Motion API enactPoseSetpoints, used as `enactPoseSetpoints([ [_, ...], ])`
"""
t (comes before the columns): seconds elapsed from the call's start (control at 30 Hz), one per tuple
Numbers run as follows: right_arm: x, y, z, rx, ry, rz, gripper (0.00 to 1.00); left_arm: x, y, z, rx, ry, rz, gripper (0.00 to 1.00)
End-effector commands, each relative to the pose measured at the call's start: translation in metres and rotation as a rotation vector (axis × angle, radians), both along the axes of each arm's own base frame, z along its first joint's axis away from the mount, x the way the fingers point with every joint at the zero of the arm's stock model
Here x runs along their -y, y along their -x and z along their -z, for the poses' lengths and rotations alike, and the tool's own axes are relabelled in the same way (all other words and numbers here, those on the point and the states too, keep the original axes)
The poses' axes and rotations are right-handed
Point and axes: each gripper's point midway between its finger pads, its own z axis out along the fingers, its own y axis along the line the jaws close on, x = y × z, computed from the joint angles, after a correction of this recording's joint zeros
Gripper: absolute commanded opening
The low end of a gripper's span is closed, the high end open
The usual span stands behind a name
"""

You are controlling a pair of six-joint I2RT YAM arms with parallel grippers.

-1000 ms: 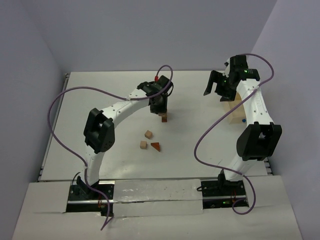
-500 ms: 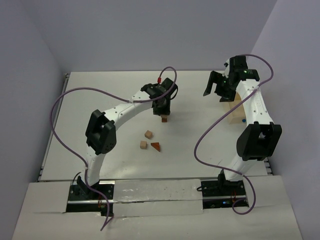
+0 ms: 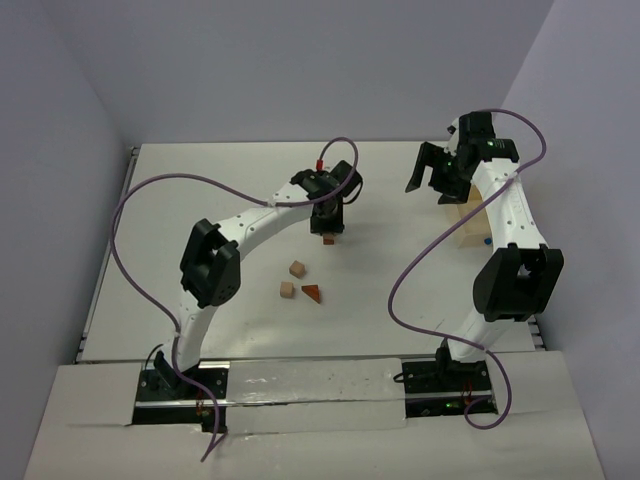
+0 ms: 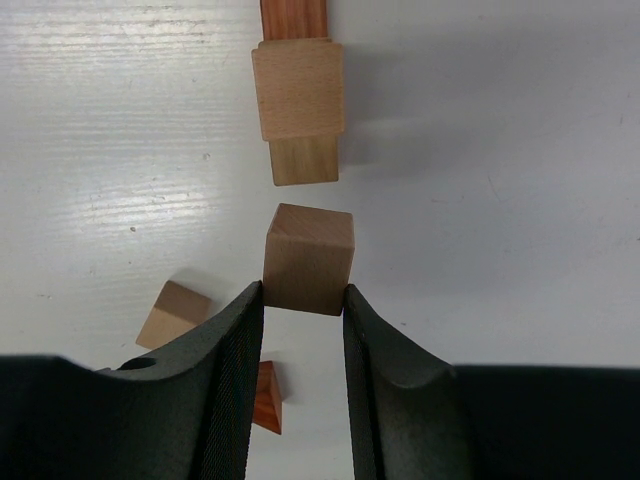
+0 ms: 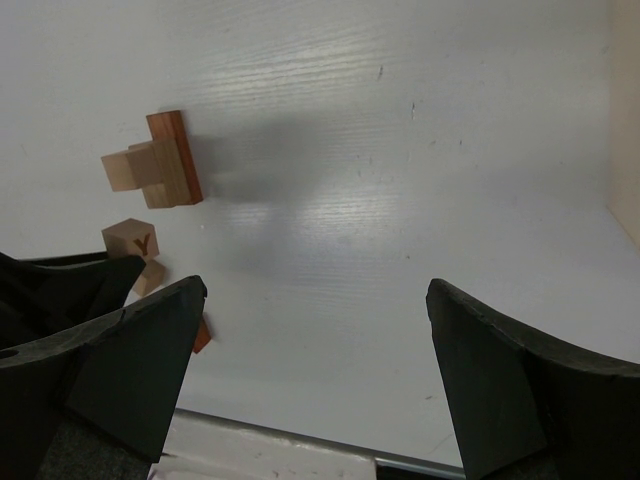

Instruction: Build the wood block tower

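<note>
The tower point(image 3: 327, 238) is a short column of tan and reddish-brown cubes at mid-table. It also shows in the left wrist view point(image 4: 298, 95) and the right wrist view point(image 5: 160, 170). My left gripper point(image 3: 329, 216) hangs right over it, shut on a tan cube point(image 4: 308, 258). That cube sits a small gap short of the tower's tan blocks. Two loose tan cubes point(image 3: 297, 268) point(image 3: 287, 289) and a reddish-brown wedge point(image 3: 312, 292) lie nearer the arms. My right gripper point(image 3: 437, 178) is open and empty, raised at the far right.
A large pale wooden box point(image 3: 468, 228) stands under the right arm near the table's right edge. Purple cables loop over both arms. One loose cube point(image 4: 172, 313) and the wedge point(image 4: 267, 398) lie close beside my left fingers.
My left gripper has shifted a little to the right, over the tower, with the tan cube in it. The right arm has not moved.
</note>
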Motion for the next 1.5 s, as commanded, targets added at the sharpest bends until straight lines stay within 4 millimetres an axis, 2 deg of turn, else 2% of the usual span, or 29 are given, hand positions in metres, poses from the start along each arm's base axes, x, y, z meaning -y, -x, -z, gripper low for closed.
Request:
enactPoseSetpoints([
  [0.0,-0.002,-0.003,-0.019,0.080,-0.008,0.001,1.00,0.011,-0.006,-0.013,0.046,0.014,-0.024,0.00],
  [0.6,-0.003,-0.002,-0.018,0.079,-0.012,-0.005,1.00,0.007,-0.013,-0.003,0.062,-0.033,-0.064,0.00],
  [1.47,-0.006,-0.002,-0.016,0.072,-0.024,-0.012,1.00,0.005,-0.032,0.002,0.079,-0.038,-0.079,0.00],
])
